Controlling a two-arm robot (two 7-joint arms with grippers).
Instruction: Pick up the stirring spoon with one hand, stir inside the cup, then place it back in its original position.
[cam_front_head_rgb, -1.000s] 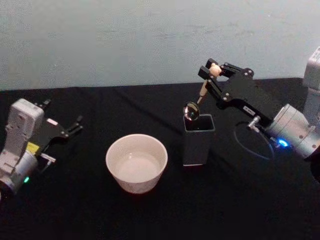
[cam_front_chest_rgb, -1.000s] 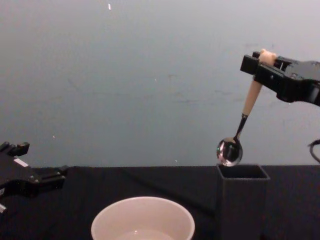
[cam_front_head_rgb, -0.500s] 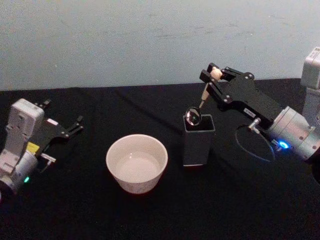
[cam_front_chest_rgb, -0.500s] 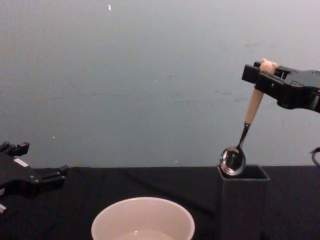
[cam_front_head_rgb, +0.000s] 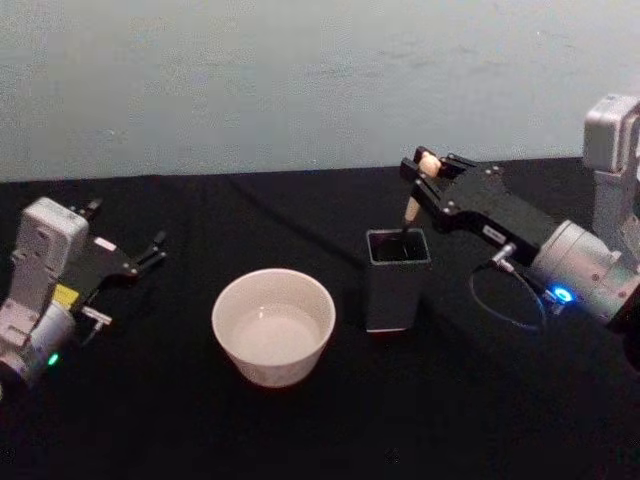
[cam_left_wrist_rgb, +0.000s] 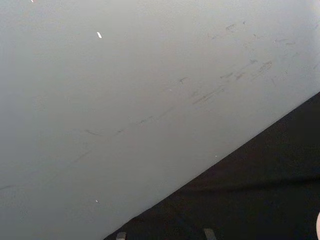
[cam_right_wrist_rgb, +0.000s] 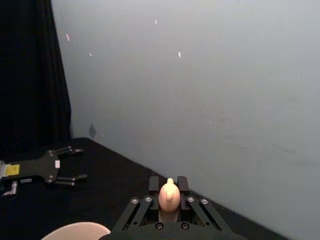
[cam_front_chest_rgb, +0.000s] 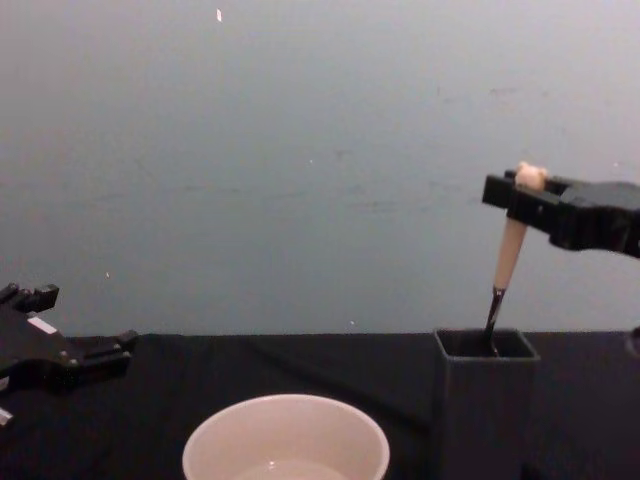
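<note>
Your right gripper (cam_front_head_rgb: 428, 165) is closed on the top of the stirring spoon (cam_front_chest_rgb: 510, 250), just under the bear knob. The spoon hangs slightly tilted, with its bowl down inside the dark grey holder (cam_front_head_rgb: 392, 290) and its handle sticking up past the rim. The cup (cam_front_head_rgb: 272, 325) sits near the holder's left, apart from the spoon. The left gripper (cam_front_head_rgb: 150, 252) is parked far left, fingers apart, empty. You can't tell from this whether stirring is done. If it is, my read is only release and retract remain.
</note>
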